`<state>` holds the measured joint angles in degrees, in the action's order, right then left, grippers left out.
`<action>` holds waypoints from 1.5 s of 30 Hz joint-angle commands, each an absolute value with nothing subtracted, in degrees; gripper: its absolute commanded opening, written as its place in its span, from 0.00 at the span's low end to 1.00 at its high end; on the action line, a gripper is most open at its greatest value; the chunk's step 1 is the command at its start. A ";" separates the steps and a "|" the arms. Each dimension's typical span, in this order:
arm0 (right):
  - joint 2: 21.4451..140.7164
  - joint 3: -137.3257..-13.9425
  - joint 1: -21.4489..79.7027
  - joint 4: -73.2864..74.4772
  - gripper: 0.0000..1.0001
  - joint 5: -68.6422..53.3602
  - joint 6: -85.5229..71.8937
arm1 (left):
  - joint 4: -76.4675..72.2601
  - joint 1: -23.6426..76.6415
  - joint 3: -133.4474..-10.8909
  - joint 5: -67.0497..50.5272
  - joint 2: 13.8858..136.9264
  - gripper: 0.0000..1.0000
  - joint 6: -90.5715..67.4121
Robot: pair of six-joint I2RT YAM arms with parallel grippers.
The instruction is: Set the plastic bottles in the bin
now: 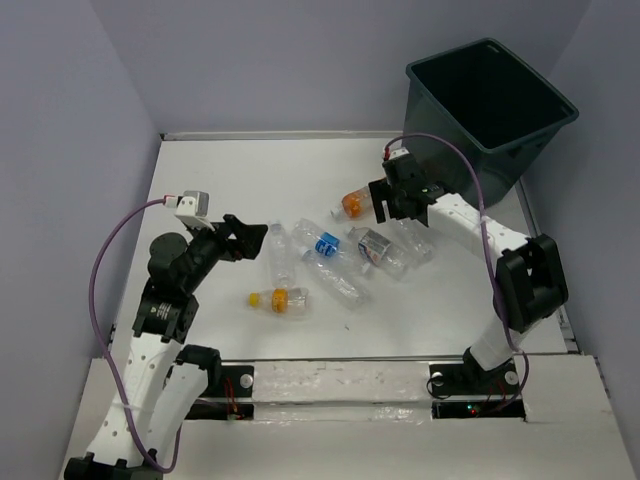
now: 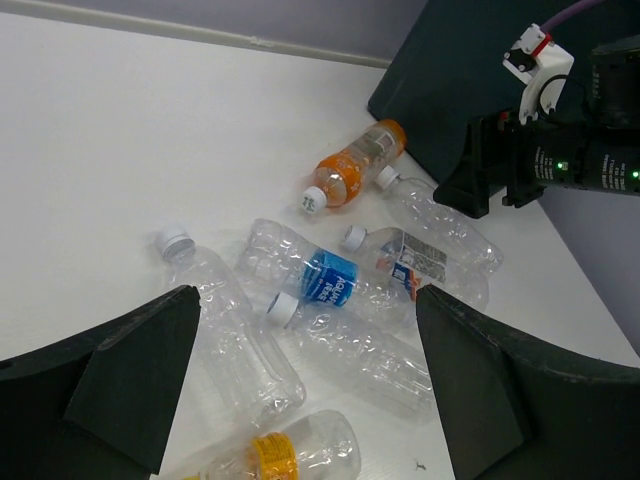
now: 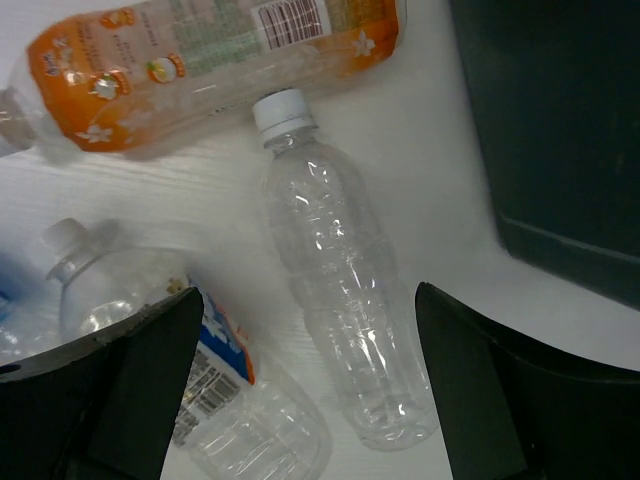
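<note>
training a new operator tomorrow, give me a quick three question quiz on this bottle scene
1. True or false: the right gripper holds a bottle.
2. What lies below that open gripper in its wrist view? A orange bottle; B clear bottle; C blue-label bottle.
3. Fill in: the bin stands at the table's far ___ corner.
Key: 1 false; 2 B; 3 right.
</note>
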<state>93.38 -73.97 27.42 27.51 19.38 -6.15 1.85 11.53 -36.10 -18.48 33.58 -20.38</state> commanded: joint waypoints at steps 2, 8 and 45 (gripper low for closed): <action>100.26 -79.01 25.58 32.08 0.93 21.64 -1.68 | 4.04 11.51 -39.64 -16.96 37.96 0.99 -19.51; 103.00 -80.51 25.05 32.96 0.93 18.63 -0.62 | 4.92 11.51 -39.73 -16.00 39.99 0.99 -19.60; 78.75 -91.30 30.06 25.05 0.48 14.41 1.23 | 6.94 15.55 -42.01 -13.45 60.81 0.96 -21.44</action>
<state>82.89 -83.92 30.17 31.90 19.25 1.76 7.66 13.78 -38.54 -13.23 58.33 -20.56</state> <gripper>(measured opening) 0.714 0.961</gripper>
